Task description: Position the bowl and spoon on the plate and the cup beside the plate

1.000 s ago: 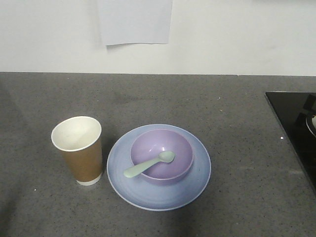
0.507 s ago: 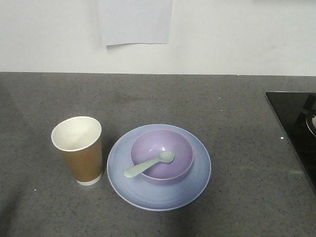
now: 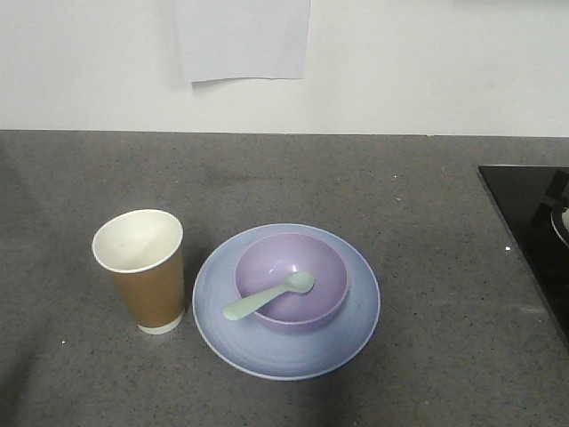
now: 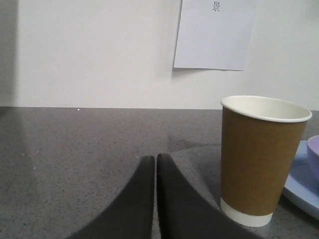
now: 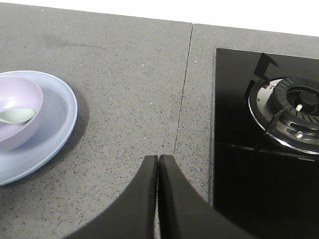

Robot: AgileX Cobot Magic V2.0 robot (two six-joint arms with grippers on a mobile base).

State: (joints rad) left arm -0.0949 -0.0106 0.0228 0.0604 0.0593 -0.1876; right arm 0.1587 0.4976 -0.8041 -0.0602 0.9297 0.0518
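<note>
Cup [image 3: 140, 269] stands upright at the left of the grey worktop [image 3: 427, 222], open mouth up, nothing seen inside its white lining; it sits just beside the plate [image 3: 286, 356], close to its left rim, though contact cannot be told; the plate lies flat near the middle of the worktop and carries the bowl [image 3: 292, 277], which rests slightly back of the plate's centre; inside the bowl lies the spoon [image 3: 269, 296], its long axis running from lower left to upper right in the front view, handle end propped over the bowl's near-left rim, scoop end pointing up-right into the hollow; a black cooktop [image 3: 533, 231] sits at the far right, with a burner [image 5: 295, 107] visible from the right wrist; a sheet of paper [image 3: 242, 37] hangs on the wall behind; the left pincer [image 4: 155, 162] is clenched on nothing, left of the cup; the right pincer [image 5: 158, 160] is likewise clenched and empty, between plate and cooktop; compared with the earlier front views, cup, plate, bowl and spoon lie exactly as before.
</note>
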